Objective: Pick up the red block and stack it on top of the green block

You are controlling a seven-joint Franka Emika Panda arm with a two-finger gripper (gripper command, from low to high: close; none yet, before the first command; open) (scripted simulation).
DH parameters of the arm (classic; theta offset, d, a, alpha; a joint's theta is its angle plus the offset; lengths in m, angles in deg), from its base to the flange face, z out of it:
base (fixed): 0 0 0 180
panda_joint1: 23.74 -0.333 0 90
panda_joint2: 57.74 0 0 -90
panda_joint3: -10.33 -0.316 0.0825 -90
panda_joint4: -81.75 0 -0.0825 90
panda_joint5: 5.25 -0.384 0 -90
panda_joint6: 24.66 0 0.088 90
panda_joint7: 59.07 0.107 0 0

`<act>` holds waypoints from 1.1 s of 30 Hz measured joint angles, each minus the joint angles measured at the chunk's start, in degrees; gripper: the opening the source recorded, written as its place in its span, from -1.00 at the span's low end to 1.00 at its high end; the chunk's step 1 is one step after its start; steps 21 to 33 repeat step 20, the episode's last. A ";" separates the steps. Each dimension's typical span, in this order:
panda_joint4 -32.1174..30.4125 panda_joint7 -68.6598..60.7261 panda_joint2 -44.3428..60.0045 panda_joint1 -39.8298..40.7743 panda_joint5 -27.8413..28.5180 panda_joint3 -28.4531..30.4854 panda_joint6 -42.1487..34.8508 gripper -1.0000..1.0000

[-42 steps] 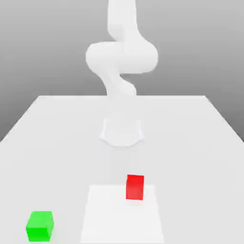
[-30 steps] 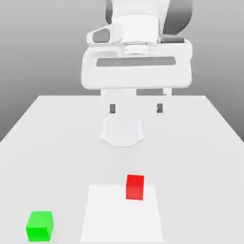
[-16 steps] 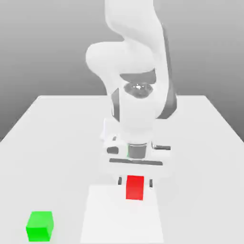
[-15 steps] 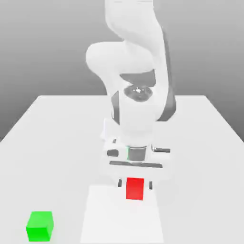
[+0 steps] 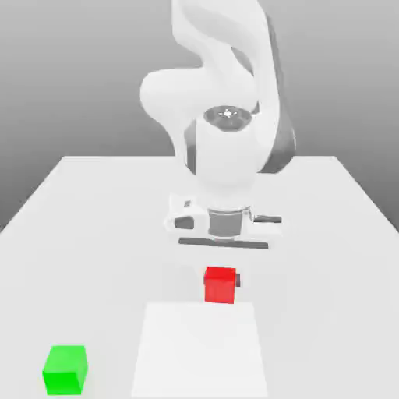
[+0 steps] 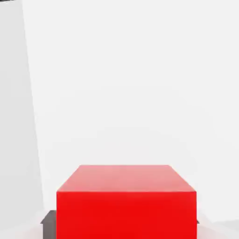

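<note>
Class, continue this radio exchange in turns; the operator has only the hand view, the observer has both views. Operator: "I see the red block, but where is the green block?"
Observer: In the exterior view, the green block sits on the table, toward the exterior view's left.
Operator: Is it on the white square?
Observer: No, it is off the white square, beside it, with a gap between.
Operator: Is its top free for stacking?
Observer: Yes, nothing rests on its top face.
</note>
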 joint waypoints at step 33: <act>26.66 -18.64 21.25 17.03 -3.55 8.03 -5.54 1.00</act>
